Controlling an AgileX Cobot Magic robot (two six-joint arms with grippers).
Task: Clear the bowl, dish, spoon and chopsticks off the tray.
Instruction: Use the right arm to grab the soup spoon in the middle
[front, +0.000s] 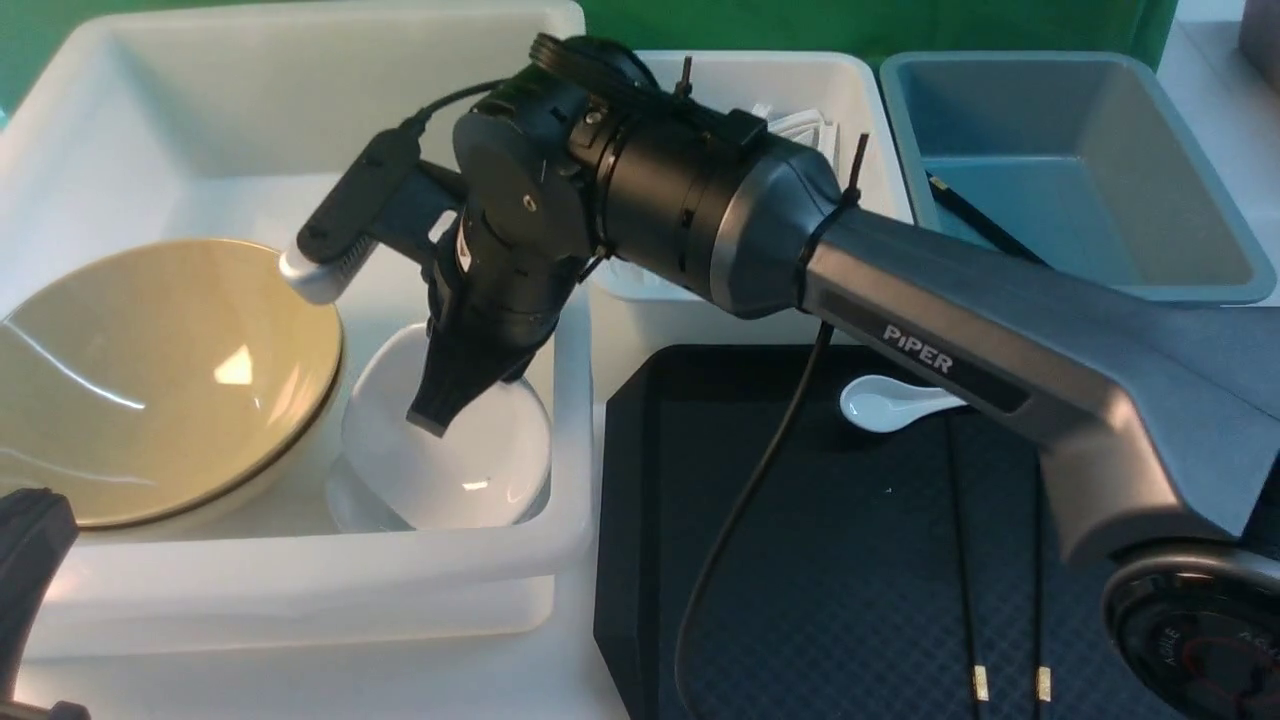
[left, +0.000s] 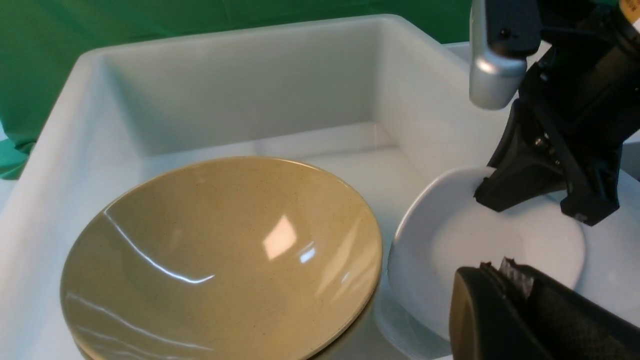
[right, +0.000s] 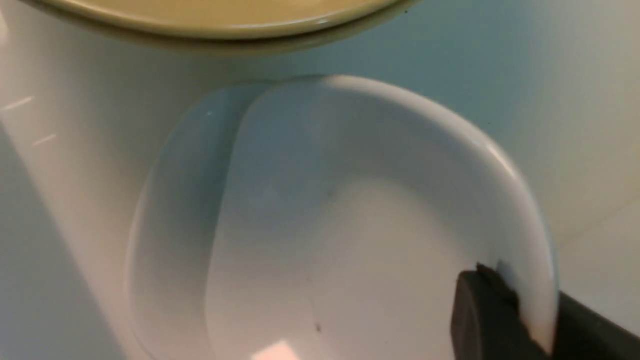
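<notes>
The yellow-tan bowl (front: 150, 380) (left: 220, 255) (right: 225, 15) sits in the big white bin (front: 300, 570). Beside it the white dish (front: 470, 460) (left: 460, 240) (right: 350, 225) leans tilted over a second white dish (right: 175, 200). My right gripper (front: 430, 420) (left: 540, 200) (right: 520, 295) reaches down into that bin and is shut on the tilted dish's rim. The left gripper (left: 505, 267) hovers shut and empty near the bin's front edge. On the black tray (front: 800, 560) lie the white spoon (front: 890, 405) and the black chopsticks (front: 965, 560).
A smaller white bin (front: 760, 70) behind the tray holds white spoons (front: 800, 125). The blue-grey bin (front: 1200, 160) at the back right holds a black chopstick (front: 975, 225). My right arm spans the tray's far side, its cable hanging over the tray.
</notes>
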